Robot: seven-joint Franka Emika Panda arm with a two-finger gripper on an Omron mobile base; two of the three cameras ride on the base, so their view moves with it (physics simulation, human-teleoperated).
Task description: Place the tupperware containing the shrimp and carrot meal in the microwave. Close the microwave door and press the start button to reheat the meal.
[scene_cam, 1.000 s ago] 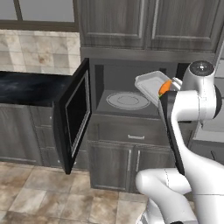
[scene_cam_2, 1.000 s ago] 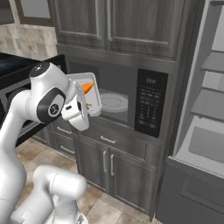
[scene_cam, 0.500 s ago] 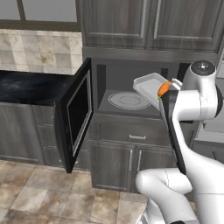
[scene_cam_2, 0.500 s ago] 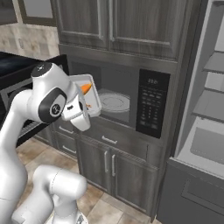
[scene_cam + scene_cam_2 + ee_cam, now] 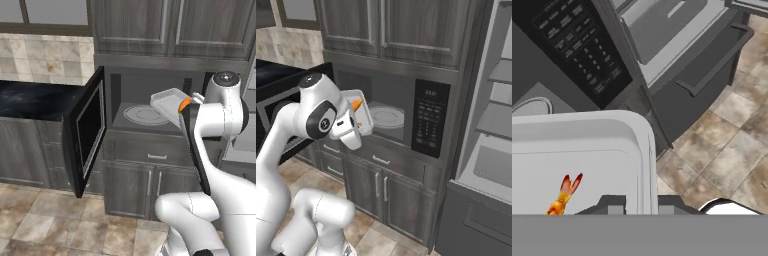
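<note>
The gripper pinches the rim of the tupperware, its two dark fingertips straddling the thin plastic edge in the hand view. The tray is smooth, pale grey-white plastic, shallow, with rounded corners and a raised lip. Inside it lies the shrimp and carrot meal, of which a small orange piece shows near the lower edge; from the left base view the bright orange carrot sits at the tray's near end, against the hand.

The tupperware hangs tilted in the air in front of the open cavity of the microwave, above the front edge of the round white turntable plate. It is not resting on anything but the hand.

The microwave door stands swung out to the left, a black frame around dark glossy glass. The keypad panel is matte black with rows of small pale buttons and a little display; its writing is too small to read.

Around it are dark grey wood-grain cabinets with slim metal handles, and below, mottled beige and brown floor tiles.
</note>
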